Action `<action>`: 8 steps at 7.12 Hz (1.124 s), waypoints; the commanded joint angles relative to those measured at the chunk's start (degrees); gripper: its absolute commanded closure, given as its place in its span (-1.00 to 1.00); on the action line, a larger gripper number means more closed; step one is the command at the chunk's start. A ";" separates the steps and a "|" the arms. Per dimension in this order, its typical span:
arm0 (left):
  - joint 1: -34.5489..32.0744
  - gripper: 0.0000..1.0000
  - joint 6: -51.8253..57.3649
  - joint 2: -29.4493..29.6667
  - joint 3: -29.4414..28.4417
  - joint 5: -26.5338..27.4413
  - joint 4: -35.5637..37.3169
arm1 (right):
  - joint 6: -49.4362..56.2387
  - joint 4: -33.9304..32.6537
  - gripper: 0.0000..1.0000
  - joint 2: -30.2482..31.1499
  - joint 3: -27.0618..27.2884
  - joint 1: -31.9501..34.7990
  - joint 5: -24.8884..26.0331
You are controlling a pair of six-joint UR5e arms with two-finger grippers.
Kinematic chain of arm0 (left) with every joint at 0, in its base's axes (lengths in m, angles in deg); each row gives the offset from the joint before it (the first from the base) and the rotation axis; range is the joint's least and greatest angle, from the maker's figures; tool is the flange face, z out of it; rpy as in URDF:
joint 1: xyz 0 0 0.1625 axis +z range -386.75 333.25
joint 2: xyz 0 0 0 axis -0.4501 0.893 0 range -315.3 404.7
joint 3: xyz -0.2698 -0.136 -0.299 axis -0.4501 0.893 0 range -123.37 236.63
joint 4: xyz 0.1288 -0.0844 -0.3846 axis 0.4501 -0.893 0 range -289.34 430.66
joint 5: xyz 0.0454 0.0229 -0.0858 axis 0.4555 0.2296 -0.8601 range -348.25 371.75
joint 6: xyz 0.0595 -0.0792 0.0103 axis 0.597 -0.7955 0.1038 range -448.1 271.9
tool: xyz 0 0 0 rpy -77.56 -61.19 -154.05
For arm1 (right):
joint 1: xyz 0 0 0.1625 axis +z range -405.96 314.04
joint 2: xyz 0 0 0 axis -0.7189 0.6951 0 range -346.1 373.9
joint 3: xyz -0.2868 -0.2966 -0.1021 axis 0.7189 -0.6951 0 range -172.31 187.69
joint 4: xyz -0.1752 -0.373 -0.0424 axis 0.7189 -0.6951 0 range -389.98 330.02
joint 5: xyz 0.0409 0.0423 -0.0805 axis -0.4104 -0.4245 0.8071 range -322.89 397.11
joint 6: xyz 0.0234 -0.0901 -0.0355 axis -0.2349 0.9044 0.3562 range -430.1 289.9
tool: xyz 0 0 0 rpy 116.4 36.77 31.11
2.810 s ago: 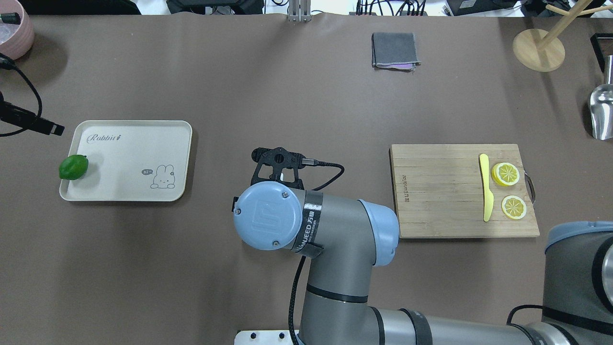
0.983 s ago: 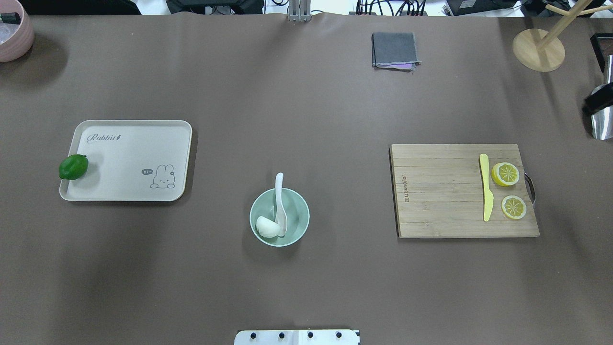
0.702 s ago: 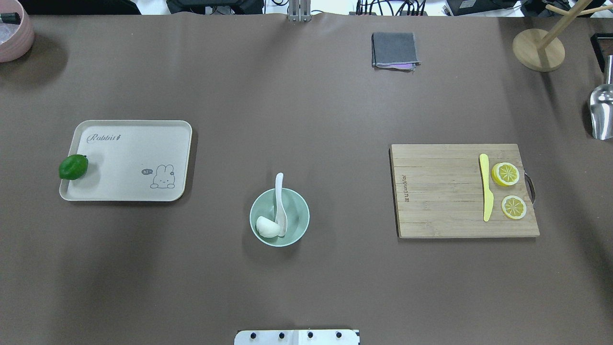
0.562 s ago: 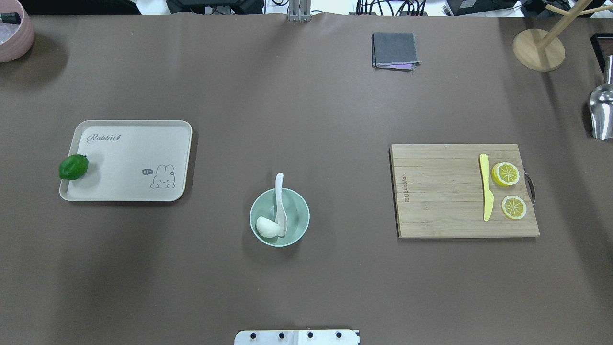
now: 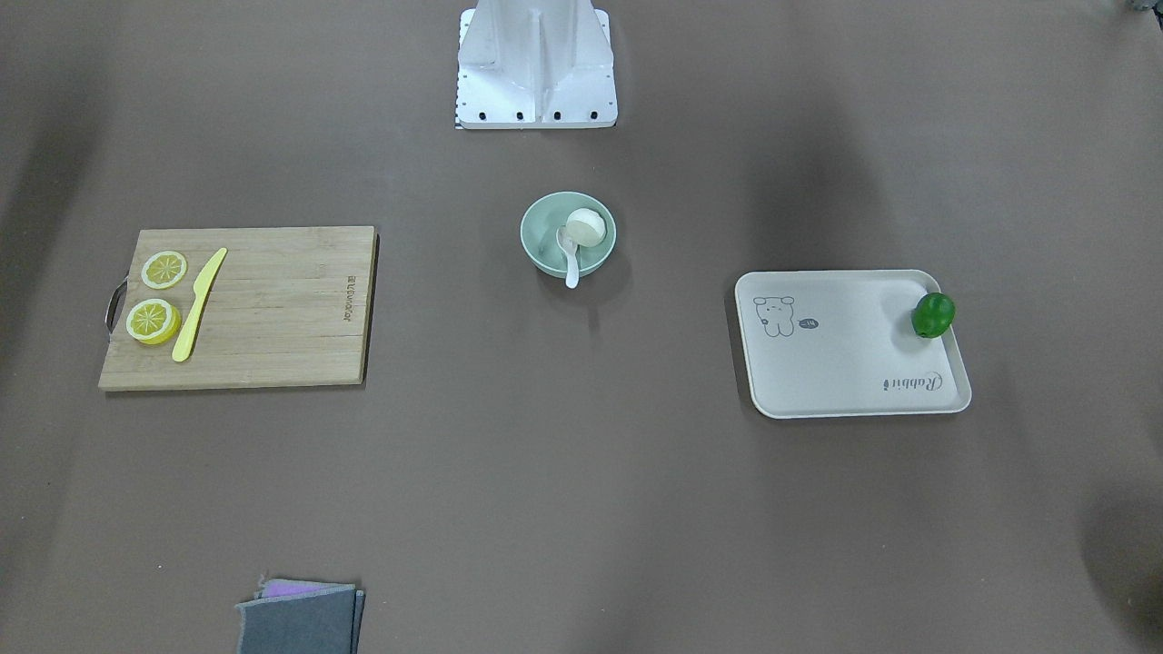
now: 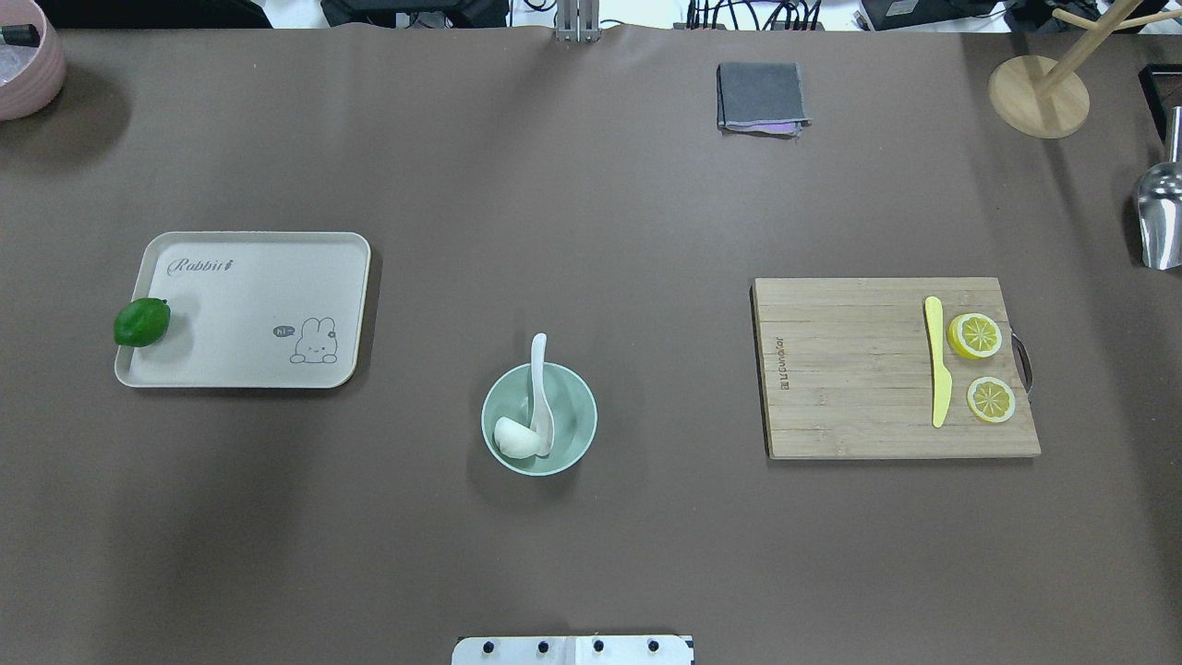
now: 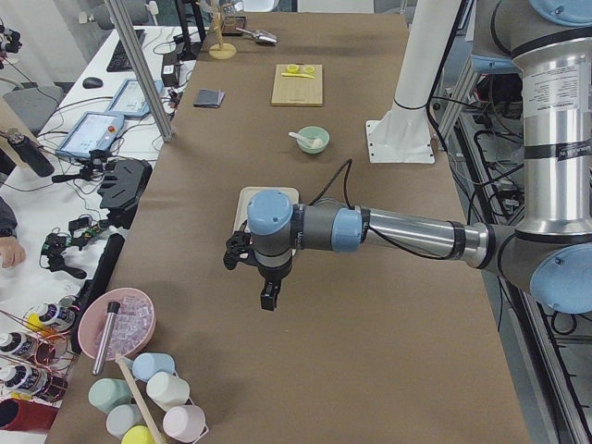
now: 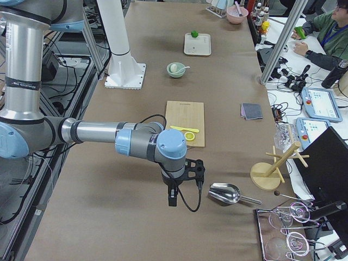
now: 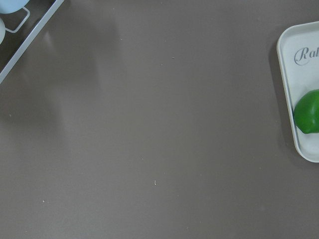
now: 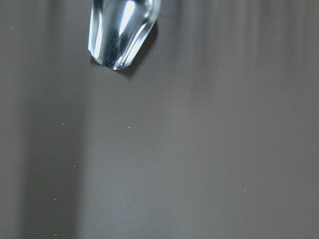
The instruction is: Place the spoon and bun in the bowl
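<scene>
There it was: the bun sat in the bowl at seven o'clock, touching the spoon, whose handle poked over the rim at twelve. The left gripper hung near the tray and the right gripper near the metal scoop. I couldn't tell either one's jaw width.

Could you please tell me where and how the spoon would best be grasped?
Probably grip the spoon by its handle, from above: it juts past the far rim of the bowl, while the scoop sits inside beside the bun.
</scene>
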State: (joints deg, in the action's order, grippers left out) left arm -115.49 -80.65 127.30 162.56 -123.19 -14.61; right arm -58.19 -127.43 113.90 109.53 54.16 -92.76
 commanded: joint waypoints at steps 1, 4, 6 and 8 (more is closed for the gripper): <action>-0.03 -0.97 0.02 0.02 0.06 0.03 -0.07 | 0.13 1.29 -1.00 1.24 -0.07 0.25 -1.44; -0.12 -0.97 0.02 -0.07 1.38 0.11 -0.07 | 0.13 1.65 -1.00 1.77 -0.24 0.16 -1.71; -0.64 -0.97 0.02 -0.51 2.61 0.11 -0.07 | 0.30 1.65 -1.00 2.12 -0.24 0.16 -1.71; -0.82 -0.97 0.02 -1.30 3.66 0.11 -0.07 | 0.22 1.65 -1.00 2.30 -0.16 0.08 -1.79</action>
State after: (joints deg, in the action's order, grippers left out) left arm -116.15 -80.63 126.33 165.54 -123.12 -14.68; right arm -57.91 -125.78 116.11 109.33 54.29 -94.48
